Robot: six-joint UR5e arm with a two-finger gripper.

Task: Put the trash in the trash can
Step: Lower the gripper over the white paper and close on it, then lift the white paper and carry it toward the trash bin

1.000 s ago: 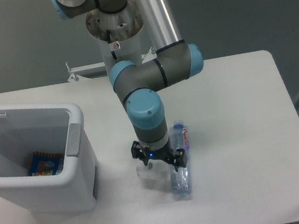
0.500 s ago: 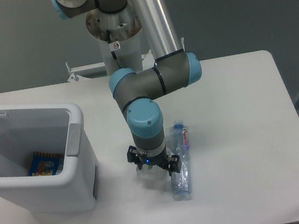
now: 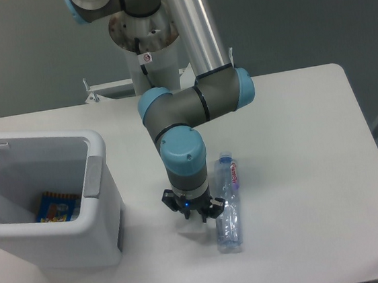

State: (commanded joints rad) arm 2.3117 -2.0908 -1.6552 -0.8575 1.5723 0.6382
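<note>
On the white table [image 3: 297, 143], seen from the fixed camera: grey-and-blue UR5e arm [image 3: 192, 104] reaches down from the far side, wrist pointing straight down at the near-centre of the tabletop. Black two-finger gripper [image 3: 192, 211] sits low, at or just above the surface, fingers drawn close together over a small white paper packet [image 3: 190, 226], of which only a pale edge shows beneath it; cannot tell whether the fingers actually pinch the packet or merely stand over it. Clear plastic water bottle with blue cap and pink-purple label [image 3: 227, 205] lies on its side just right of the gripper, cap toward the far side, base toward the near edge, close beside the right finger, contact unclear. Large white rectangular plastic trash can [image 3: 106, 218] stands at the left, grey tab on its right wall, white hinged lid raised at the left edge. Blue printed wrapper [image 3: 56, 206] lies inside on the can's floor.
</note>
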